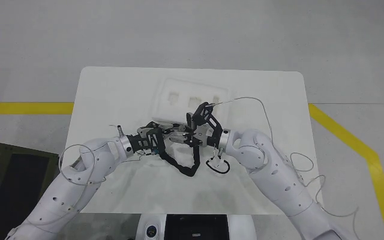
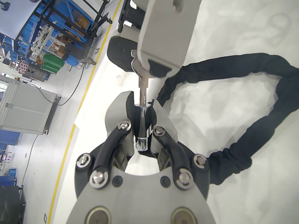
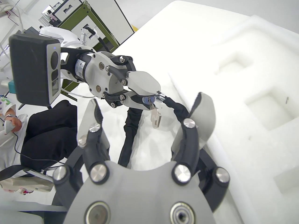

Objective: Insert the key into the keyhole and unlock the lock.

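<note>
The key (image 3: 156,117) stands inserted in the lock (image 2: 141,129) that the left gripper (image 2: 140,99) clamps, while the right gripper (image 3: 147,101), fingers spread, seems clear of it.

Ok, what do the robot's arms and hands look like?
The left arm and right arm are glossy white rounded shells with thin pale cables looping alongside. The left hand and right hand match: grey metal base plate, black linkage bars with silver screws, two pale grey fingers with black textured pads. A black boxy camera sits behind the left hand.
</note>
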`<action>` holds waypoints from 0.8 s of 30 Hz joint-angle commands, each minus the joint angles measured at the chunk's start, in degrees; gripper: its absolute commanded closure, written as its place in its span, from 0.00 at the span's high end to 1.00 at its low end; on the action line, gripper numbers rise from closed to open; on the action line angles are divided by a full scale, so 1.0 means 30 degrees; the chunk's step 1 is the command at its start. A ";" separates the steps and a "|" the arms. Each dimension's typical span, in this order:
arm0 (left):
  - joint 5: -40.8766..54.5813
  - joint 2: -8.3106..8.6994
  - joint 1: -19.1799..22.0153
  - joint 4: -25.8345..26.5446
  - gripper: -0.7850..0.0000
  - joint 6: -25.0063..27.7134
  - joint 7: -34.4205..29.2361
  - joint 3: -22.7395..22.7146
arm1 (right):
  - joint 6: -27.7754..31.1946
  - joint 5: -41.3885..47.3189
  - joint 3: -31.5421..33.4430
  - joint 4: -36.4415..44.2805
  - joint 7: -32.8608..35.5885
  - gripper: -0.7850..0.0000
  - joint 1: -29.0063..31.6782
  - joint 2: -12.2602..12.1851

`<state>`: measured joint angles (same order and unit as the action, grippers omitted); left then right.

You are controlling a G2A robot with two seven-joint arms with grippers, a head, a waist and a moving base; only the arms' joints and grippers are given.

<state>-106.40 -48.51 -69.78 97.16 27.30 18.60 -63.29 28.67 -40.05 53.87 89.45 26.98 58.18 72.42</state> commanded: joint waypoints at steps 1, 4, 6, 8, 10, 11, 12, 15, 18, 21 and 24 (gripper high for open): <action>0.0000 0.0000 0.0000 0.0000 0.00 0.0000 0.0000 0.0000 | -0.0025 -0.0142 0.0338 0.0375 0.0069 0.45 0.0358 -0.0109; 0.0000 0.0000 0.0000 0.0000 0.00 0.0000 0.0000 0.0000 | -0.0094 -0.0296 0.0898 0.0890 0.0085 0.35 0.0923 -0.0274; 0.0000 0.0000 0.0000 0.0000 0.00 0.0000 0.0000 0.0000 | -0.0103 -0.0333 0.1207 0.1151 0.0095 0.34 0.1231 -0.0363; 0.0000 0.0000 0.0000 0.0000 0.00 0.0000 0.0000 0.0000 | -0.0075 -0.0431 0.1475 0.1373 0.0098 0.20 0.1484 -0.0443; 0.0000 0.0000 0.0000 0.0000 0.00 0.0000 0.0000 0.0000 | -0.0049 -0.0500 0.1620 0.1564 0.0114 0.00 0.1673 -0.0495; 0.0000 0.0000 0.0000 0.0000 0.00 0.0000 0.0000 0.0000 | -0.0052 -0.0508 0.1654 0.1626 0.0134 0.00 0.1725 -0.0510; 0.0000 0.0000 0.0000 0.0000 0.00 0.0000 0.0000 0.0000 | -0.0056 -0.0514 0.1670 0.1640 0.0143 0.00 0.1751 -0.0518; 0.0000 0.0000 0.0000 0.0000 0.00 0.0000 0.0000 0.0000 | -0.0043 -0.0495 0.1600 0.1449 0.0125 0.00 0.1698 -0.0509; 0.0000 0.0000 0.0000 0.0000 0.00 0.0000 0.0000 0.0000 | 0.0038 -0.0389 0.1448 0.1106 0.0096 0.00 0.1472 -0.0468; 0.0000 0.0000 0.0000 0.0000 0.00 0.0000 0.0000 0.0000 | -0.0043 -0.0474 0.1388 0.0850 0.0017 0.00 0.1289 -0.0443; 0.0000 0.0000 0.0000 0.0000 0.00 0.0000 0.0000 0.0000 | -0.0031 -0.0528 0.1408 0.0841 -0.0044 0.00 0.1271 -0.0449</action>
<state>-106.40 -48.51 -69.78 97.16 27.30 18.60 -63.29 28.53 -41.59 58.06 91.92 26.87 61.96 71.08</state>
